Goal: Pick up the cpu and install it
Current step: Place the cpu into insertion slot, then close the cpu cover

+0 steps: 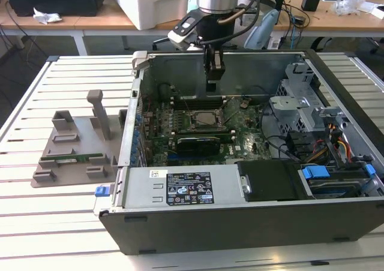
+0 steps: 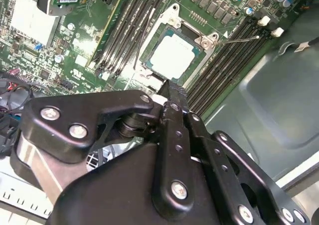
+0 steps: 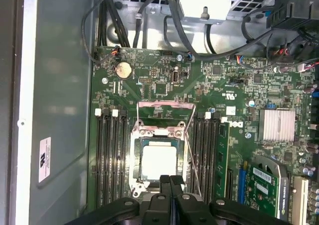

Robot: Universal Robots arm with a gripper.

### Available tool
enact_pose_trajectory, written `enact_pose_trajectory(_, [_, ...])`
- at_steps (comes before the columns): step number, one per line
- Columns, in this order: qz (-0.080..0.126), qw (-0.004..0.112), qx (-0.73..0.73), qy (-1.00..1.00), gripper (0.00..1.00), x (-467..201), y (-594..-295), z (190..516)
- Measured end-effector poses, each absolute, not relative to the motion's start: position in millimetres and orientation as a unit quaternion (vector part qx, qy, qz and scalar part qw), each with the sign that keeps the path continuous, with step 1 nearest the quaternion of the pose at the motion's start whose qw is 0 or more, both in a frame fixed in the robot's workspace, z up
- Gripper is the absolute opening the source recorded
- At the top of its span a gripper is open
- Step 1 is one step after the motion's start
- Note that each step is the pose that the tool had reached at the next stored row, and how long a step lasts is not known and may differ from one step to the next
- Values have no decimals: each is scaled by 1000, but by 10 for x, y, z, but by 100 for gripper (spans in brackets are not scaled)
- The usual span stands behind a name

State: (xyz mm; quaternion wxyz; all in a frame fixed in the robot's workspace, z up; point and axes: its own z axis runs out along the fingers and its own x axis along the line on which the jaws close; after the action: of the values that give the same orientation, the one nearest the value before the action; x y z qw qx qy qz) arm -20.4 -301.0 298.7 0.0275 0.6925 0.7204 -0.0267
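Open computer case [image 1: 252, 217] lies on a white slatted desk [image 1: 60, 223]. The tool [image 1: 211, 86] hangs in the upper centre of the exterior view, over the motherboard [image 1: 246, 136].

Tool: fingers pressed together, nothing between them. In both wrist views the two black tips meet just over one edge of the cpu [image 3: 159, 160].

Cpu: lies inside the socket [image 3: 135, 185] at the middle of the board, silver top up and flat as far as the wrist views show. From the exterior view the tool looks clear above it; light contact can't be ruled out.

Step, as I judge it: placement into the socket, with the chip down and let go. The retention frame [image 3: 164, 104] stands open and its wire lever [image 3: 193, 158] is unlatched.

Doing it well:
- Move the tool straight along its own axis, with no sideways drag across the lid.
- The chip must sit level within the socket walls on all four sides.
- Stay off the lever and the memory slots [image 3: 109, 160] on either side.

Materials:
- Cpu lid is smooth, matt-bright metal, square with softened corners, likely slippery to pinch.
- Board is green, crowded with small parts; a coin cell [image 3: 122, 69] and a finned heatsink [image 3: 278, 124] stand out.
- Case walls are dull grey sheet steel.
- Tool links are black, rigid and bolted.
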Motion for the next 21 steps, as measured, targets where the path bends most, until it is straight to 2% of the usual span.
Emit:
enact_pose_trajectory(8, [-27, 28, 692, 721, 11, -192, -3010, 2991])
enact_pose_trajectory(14, [-31, 23, 690, 723, 11, 200, -2978, 2940])
enact_pose_trajectory(21, [-34, 21, 687, 725, 11, 666, -2907, 2711])
